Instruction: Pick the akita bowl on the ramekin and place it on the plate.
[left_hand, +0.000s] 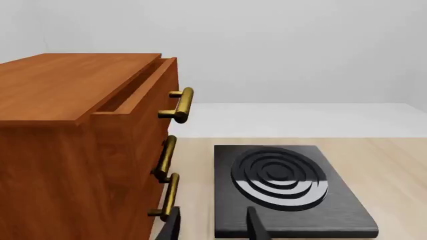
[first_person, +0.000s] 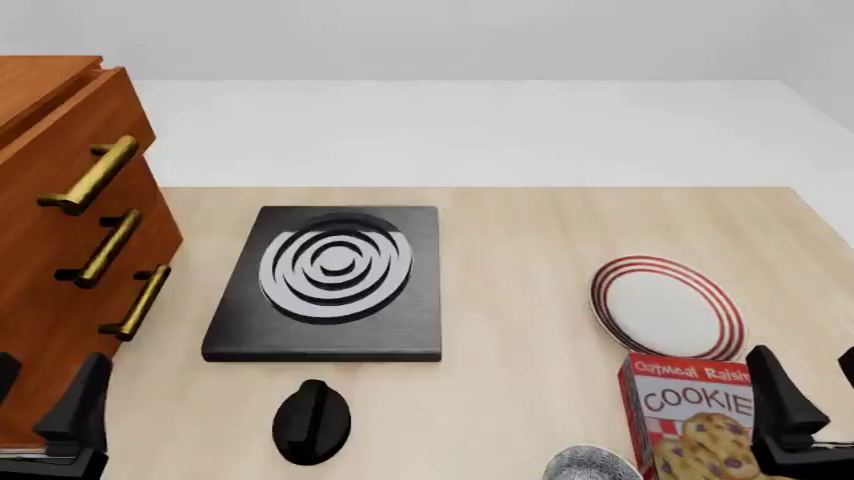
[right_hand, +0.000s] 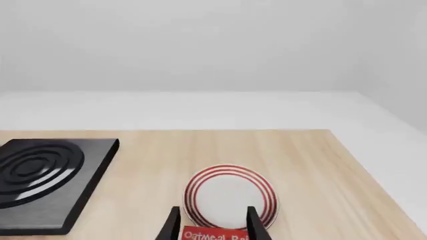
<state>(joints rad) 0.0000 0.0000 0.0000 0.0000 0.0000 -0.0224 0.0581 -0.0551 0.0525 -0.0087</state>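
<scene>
Lying flat, the round plate (first_person: 667, 305) faces upward.

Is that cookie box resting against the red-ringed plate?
Cannot tell. In the front view the cookie box overlaps the plate's near edge, hiding any gap. The right wrist view shows only the box's top edge in front of the plate.

Both grippers (first_person: 47, 400) (first_person: 814, 385) open, empty
</scene>
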